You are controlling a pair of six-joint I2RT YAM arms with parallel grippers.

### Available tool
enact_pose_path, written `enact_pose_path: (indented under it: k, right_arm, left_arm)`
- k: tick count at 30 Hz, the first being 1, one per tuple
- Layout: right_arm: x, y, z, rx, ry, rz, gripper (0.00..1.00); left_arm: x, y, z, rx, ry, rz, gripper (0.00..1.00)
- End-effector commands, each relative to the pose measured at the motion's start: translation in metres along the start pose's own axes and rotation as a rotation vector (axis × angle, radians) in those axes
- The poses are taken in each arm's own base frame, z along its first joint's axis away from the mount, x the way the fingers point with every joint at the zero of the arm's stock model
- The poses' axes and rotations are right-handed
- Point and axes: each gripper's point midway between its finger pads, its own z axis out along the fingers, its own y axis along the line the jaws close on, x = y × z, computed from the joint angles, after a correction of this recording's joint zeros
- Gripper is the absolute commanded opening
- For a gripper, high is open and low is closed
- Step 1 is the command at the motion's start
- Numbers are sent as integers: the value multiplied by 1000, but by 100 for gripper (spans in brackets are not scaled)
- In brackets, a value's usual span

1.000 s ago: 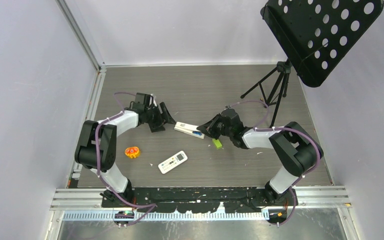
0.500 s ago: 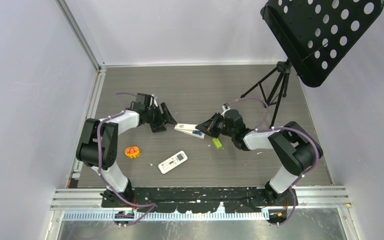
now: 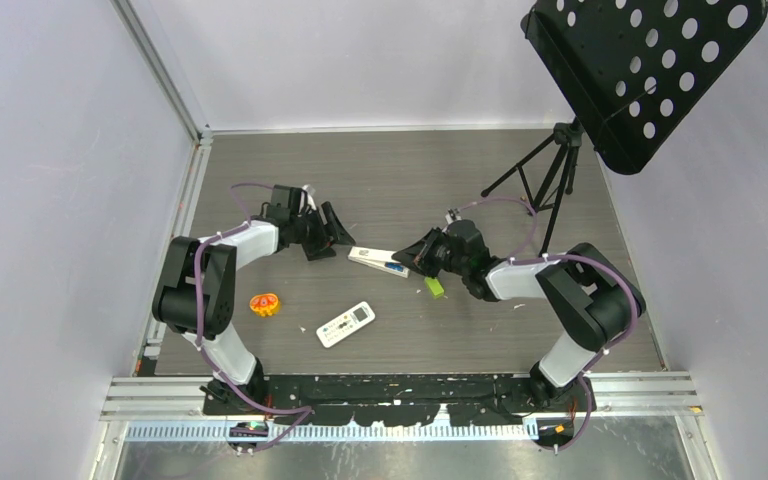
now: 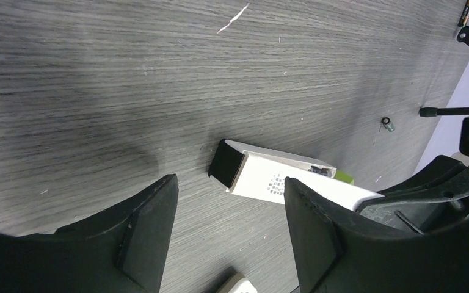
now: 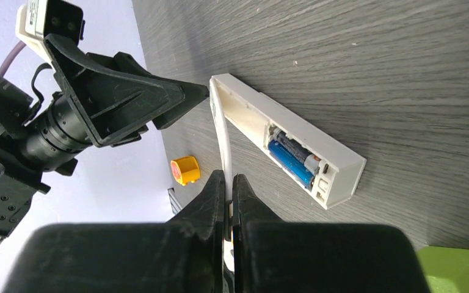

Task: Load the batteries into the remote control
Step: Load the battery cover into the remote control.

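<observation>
White remote, mid-table, compartment open; blue and grey batteries seated side by side inside. Case print unreadable. Apart, at remote's left end: left gripper. Clamped on thin white cover: right gripper.

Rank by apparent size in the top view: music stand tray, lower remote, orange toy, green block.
Largest: music stand tray, though nearest the camera.
Then lower remote.
Then orange toy, and green block smallest.
</observation>
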Motion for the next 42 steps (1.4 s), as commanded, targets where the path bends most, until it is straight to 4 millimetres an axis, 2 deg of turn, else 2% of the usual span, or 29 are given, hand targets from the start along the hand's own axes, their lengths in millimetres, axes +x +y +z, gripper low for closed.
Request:
enact_pose_path:
  k: [1,5,13,20,26,33,38,42]
  right_arm:
    - [-8,-15,6,45,-62,69,0]
    - [-6,-26,7,95,-58,85,0]
    - [7,-69,-7,280,-43,114,0]
    - [12,-85,-15,367,-51,113,0]
    - [13,-90,-17,415,-50,97,0]
    - [11,-81,-20,414,-48,83,1]
    - [12,-73,-21,400,-36,84,13]
    - [12,-67,-25,396,-29,84,24]
  left_arm:
    - [-7,-6,3,35,-10,4,65]
    - [-6,-5,6,34,-4,2,63]
    - [-7,-1,15,12,12,23,60]
    - [2,2,20,-21,44,72,55]
    - [11,8,23,-35,74,100,49]
    - [22,21,29,-96,114,76,47]
    - [33,36,34,-174,145,87,41]
    - [36,46,33,-230,144,100,40]
